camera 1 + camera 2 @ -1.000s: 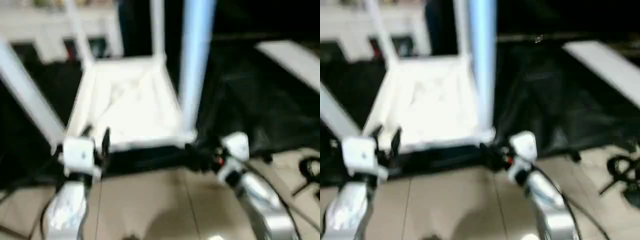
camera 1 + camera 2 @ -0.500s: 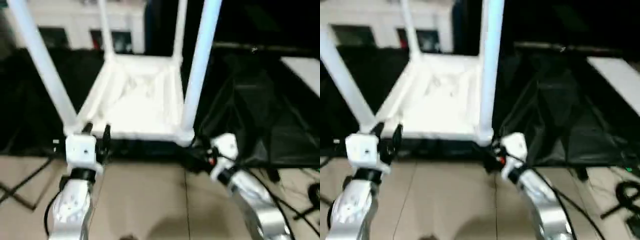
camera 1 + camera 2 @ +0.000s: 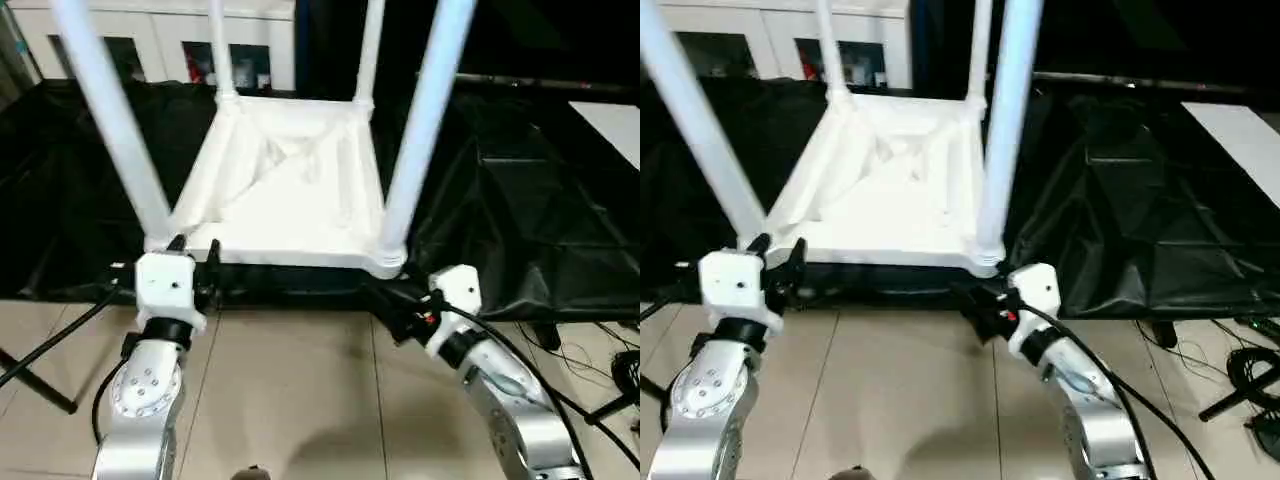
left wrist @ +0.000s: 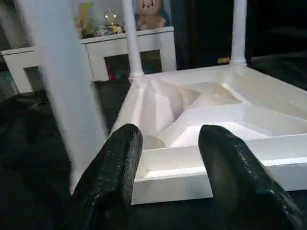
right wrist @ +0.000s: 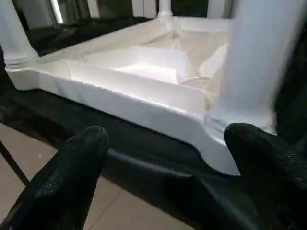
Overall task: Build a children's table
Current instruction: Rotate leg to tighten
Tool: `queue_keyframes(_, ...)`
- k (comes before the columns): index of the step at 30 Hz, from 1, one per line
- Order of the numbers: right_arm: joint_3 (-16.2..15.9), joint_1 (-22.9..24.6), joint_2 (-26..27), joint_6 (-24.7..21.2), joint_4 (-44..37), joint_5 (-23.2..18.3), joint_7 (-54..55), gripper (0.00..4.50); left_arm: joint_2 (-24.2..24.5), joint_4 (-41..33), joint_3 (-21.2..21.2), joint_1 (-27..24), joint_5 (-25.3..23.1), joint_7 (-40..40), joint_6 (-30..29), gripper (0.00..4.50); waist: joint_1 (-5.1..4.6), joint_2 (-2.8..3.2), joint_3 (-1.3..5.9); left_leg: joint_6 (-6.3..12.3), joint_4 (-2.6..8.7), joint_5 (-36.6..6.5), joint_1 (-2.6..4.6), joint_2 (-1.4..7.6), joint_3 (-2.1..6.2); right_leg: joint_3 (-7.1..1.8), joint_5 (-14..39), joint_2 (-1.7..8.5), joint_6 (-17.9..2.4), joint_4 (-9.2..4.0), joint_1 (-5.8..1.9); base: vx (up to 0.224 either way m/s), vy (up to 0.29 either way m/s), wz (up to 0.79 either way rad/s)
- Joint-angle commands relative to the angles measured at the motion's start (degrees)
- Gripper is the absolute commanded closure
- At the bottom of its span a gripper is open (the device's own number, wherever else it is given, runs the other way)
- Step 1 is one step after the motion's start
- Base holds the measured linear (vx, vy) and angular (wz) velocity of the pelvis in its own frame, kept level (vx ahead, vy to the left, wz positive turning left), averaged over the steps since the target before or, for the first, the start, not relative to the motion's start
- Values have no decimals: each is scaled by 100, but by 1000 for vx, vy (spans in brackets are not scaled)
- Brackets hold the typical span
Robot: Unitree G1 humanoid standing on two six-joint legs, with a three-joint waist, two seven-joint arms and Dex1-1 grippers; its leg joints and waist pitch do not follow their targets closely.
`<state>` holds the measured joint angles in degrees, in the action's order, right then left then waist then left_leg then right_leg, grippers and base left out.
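The children's table lies upside down on a black cover, its ribbed white top (image 3: pixel 290 190) facing up. All four white legs stand up in the corner sockets: near left leg (image 3: pixel 110 120), near right leg (image 3: pixel 425 120), far left leg (image 3: pixel 218 50), far right leg (image 3: pixel 370 50). My left gripper (image 3: pixel 195 250) is open just in front of the near left corner, with nothing between its fingers (image 4: pixel 120 158). My right gripper (image 3: pixel 388 300) is open wide below and in front of the near right corner socket (image 5: pixel 240 120), holding nothing.
The black cover (image 3: pixel 520 200) drapes over a raised table, its edge hanging above the tiled floor (image 3: pixel 290 400). A white cabinet (image 3: pixel 150 30) stands behind. A white board (image 3: pixel 610 120) lies at the far right. Cables (image 3: pixel 620 370) run on the floor at right, and a cable (image 3: pixel 50 340) at left.
The whole picture has shifted and steadied as the camera moved. Both grippers keep their places by the table's near corners, jaws unchanged.
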<state>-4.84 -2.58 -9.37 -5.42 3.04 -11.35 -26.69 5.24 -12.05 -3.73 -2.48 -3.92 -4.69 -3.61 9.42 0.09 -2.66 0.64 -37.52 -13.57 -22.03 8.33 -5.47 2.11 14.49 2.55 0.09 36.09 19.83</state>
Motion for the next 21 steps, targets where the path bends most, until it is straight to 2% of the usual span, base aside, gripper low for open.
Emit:
queue_keyframes(1, -30, -130, 43, 82, 26, 35, 9, 19, 15, 15, -81, -10, 79, 18, -46, 216, 119, -36, 191, 440, 69, -410, -204, 435, 241, -900, 2346, 1523, -1289, -993, -316, -53, 176, -4)
queue_keyframes(2, -30, -130, 43, 82, 26, 35, 9, 19, 15, 15, -81, -10, 79, 18, -46, 216, 114, 13, 189, 688, 399, -408, -75, 386, 160, -664, 2305, 1145, -1229, -919, -218, -40, 230, 8)
queue_keyframes(3, -11, -162, 62, 84, 30, 11, 7, 19, -5, -13, -23, -66, 70, 18, -5, 216, -39, 80, 265, 1202, 734, -433, 304, 359, 41, -263, 1665, 506, -1043, -590, 2, -42, 256, 13)
queue_keyframes(4, -11, -162, 62, 84, 30, 11, 7, 19, -5, -13, -23, -66, 70, 18, -5, 216, -223, 157, 260, 1589, 809, -509, 464, 305, 83, 1, 1252, 153, -891, -264, 211, -42, 256, 13)
queue_keyframes(5, -65, -200, 25, 186, 50, 163, 63, 19, 5, -22, 32, -101, -59, 94, 40, 216, -328, 261, 284, 2109, 947, -261, 507, 374, 132, 326, 788, -95, -483, 549, 436, -37, 276, 10)
queue_keyframes(6, -157, -278, -38, 250, 135, 427, 194, 19, -11, -83, 131, -151, -216, 175, 54, 216, -287, 193, 227, 3198, 994, 732, 305, 246, 731, 468, 872, -140, 114, 878, 390, -46, 251, 22)
queue_keyframes(7, -163, -311, -39, 268, 168, 469, 228, 19, -35, -104, 169, -152, -254, 199, 33, 216, -204, 219, 229, 3254, 841, 1051, 330, 261, 745, 401, 985, -131, 134, 863, 539, -46, 251, 22)
queue_keyframes(8, -148, -330, -29, 266, 189, 459, 235, 19, -56, -109, 189, -144, -258, 205, 16, 216, -170, 139, 254, 2852, 787, 1360, 190, 381, 861, 194, 745, -57, 1, 767, 515, -76, 190, 47)
queue_keyframes(9, -132, -380, -2, 271, 238, 455, 257, 19, -70, -68, 252, -88, -295, 208, -14, 216, -160, 137, 302, 1726, 935, 978, 103, 313, 1001, 88, 583, -47, -259, 622, 374, -93, 132, 58)
queue_keyframes(10, -122, -401, 2, 268, 260, 456, 267, 19, -90, -42, 270, -50, -282, 212, -14, 216, -208, 73, 324, 1150, 1048, 285, 156, 378, 1218, 31, 693, -26, -474, 620, 414, -93, 132, 58)
queue_keyframes(11, -122, -401, 2, 268, 260, 456, 267, 19, -90, -42, 270, -50, -282, 212, -14, 216, -268, -3, 315, 543, 1217, -1468, 129, 463, 1567, -79, 990, 62, -817, 659, 397, -108, 77, 61)
queue_keyframes(12, -66, -427, 25, 246, 263, 405, 293, 19, -122, -7, 284, 11, -241, 210, -47, 216, -258, -3, 262, 218, 1337, -3323, 4, 409, 1687, -107, 1178, 28, -1048, 824, 409, -111, 47, 72)
queue_keyframes(13, 75, -454, 81, 209, 263, 266, 344, 19, -180, 31, 288, 100, -137, 191, -77, 216, -218, 9, 258, -173, 1424, -4513, -149, 324, 1513, -112, 908, -55, -915, 1022, 400, -111, 47, 72)
queue_keyframes(14, 135, -468, 109, 209, 278, 197, 367, 19, -207, 41, 288, 129, -83, 177, -80, 216, -142, 33, 273, -324, 1468, -4885, -239, 204, 1438, -117, 842, -105, -839, 1069, 384, -120, -12, 74)
queue_keyframes(15, 201, -485, 128, 161, 298, 135, 416, 19, -277, 47, 250, 159, 59, 160, -134, 216, -22, 24, 315, -458, 1347, -5178, -146, 259, 1092, -139, 749, -51, -656, 965, 502, -121, -92, 59)
queue_keyframes(16, 244, -503, 131, 85, 320, 100, 462, 19, -296, 46, 234, 198, 47, 202, -220, 216, -17, -6, 296, -413, 1349, -5145, -219, 203, 993, -139, 666, -22, -614, 936, 475, -121, -92, 59)
queue_keyframes(17, 249, -513, 110, 44, 333, 118, 491, 19, -297, 60, 231, 232, 57, 198, -230, 216, 67, -78, 340, -428, 1300, -4845, -273, 48, 835, -202, 818, 85, -657, 650, 426, -129, -121, 38)
queue_keyframes(18, 240, -511, 78, 70, 343, 163, 505, 19, -267, 66, 245, 260, 40, 166, -293, 216, 95, -260, 318, -503, 689, -4080, -188, -209, 611, -514, 1525, 708, -952, -112, 571, -119, -124, 20)
queue_keyframes(19, 219, -480, 45, 47, 323, 247, 528, 19, -219, 103, 263, 323, 63, 75, -252, 216, 120, -365, 271, -348, -225, -2684, -22, -419, 435, -678, 2305, 1174, -1021, -645, 656, -119, -124, 20)
queue_keyframes(20, 222, -470, 48, 22, 313, 252, 537, 19, -207, 111, 264, 341, 73, 49, -267, 216, 215, -255, 138, -142, -530, -469, -386, -363, 414, -914, 2927, 1304, -756, -797, 173, -72, -94, -9)
queue_keyframes(21, 239, -450, 68, 44, 292, 238, 544, 19, -170, 122, 284, 358, 37, 25, -290, 216, 214, -220, -51, -341, -545, 16, -359, -150, 409, -725, 3844, 1283, -587, -902, 210, -102, -40, -27)
